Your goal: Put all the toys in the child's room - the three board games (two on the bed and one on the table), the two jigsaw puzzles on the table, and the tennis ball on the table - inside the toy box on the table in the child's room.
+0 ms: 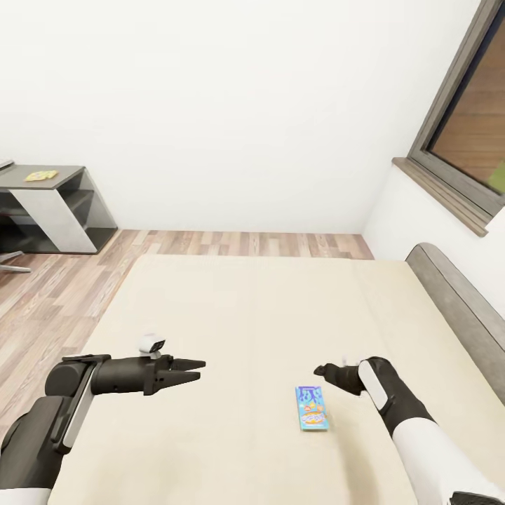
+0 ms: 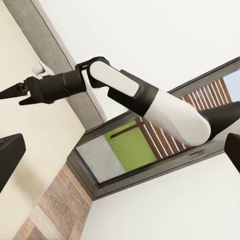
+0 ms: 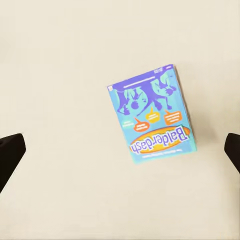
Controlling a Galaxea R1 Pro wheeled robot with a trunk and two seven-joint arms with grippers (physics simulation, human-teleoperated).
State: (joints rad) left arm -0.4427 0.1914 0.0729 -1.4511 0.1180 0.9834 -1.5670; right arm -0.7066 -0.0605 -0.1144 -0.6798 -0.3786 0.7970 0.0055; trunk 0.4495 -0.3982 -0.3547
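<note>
A blue Balderdash board game box lies flat on the cream bed, near its front. My right gripper hovers just above and beyond the box, open. In the right wrist view the box lies below, between the widely spread fingers, and nothing touches it. My left gripper floats over the bed well to the left of the box, open and empty. Its dark fingers stand far apart in the left wrist view, which looks across at my right arm.
A grey desk stands by the far wall at the left, with a small yellow flat item on top. Wood floor runs along the bed's left side. A grey headboard and a window close the right side.
</note>
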